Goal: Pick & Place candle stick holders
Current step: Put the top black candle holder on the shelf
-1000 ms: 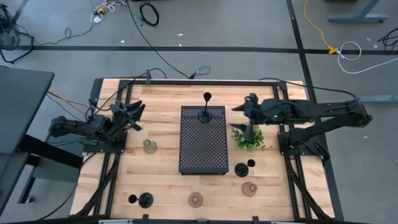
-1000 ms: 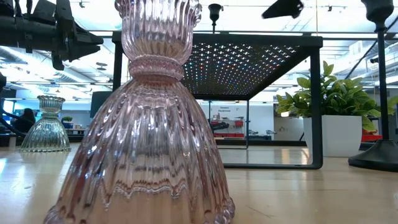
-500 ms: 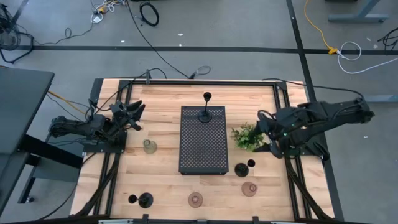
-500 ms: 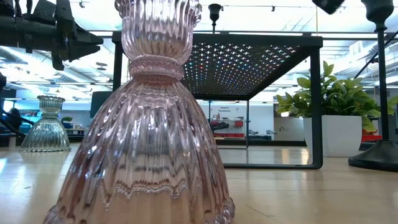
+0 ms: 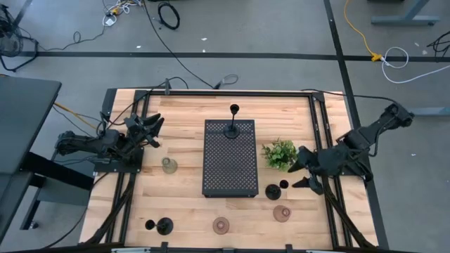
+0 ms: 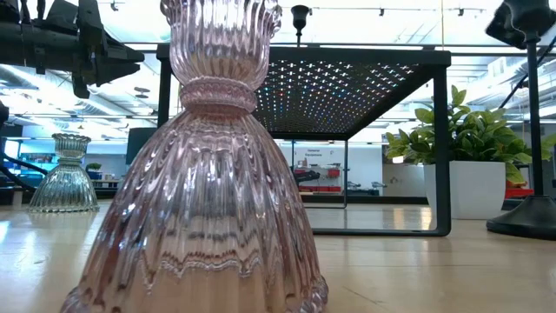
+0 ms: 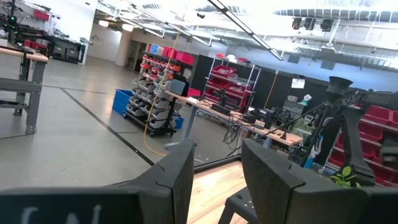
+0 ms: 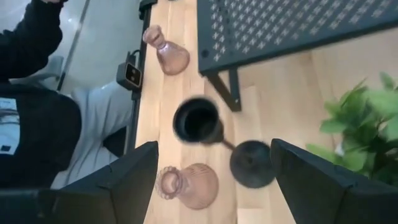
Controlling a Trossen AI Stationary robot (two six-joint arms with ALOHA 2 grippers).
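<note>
Big black perforated rectangular tray [image 5: 229,157] sits mid-frame on the wooden counter [image 5: 183,112]. A slim black stemmed candle holder [image 5: 275,190] stands upright lower right, stem vertical. Right claw [image 5: 303,171] hovers beside it, spread wide, empty. Left claw [image 5: 155,131], left edge, half-open, holds nothing.

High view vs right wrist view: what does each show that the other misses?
Only the high view: the black holder on the tray's far end, the greenish glass holder, the left gripper waiting at the table's left edge.
Only the right wrist view: a person's dark sleeve.
Both: the tray, the plant, the black holder beside it.
</note>
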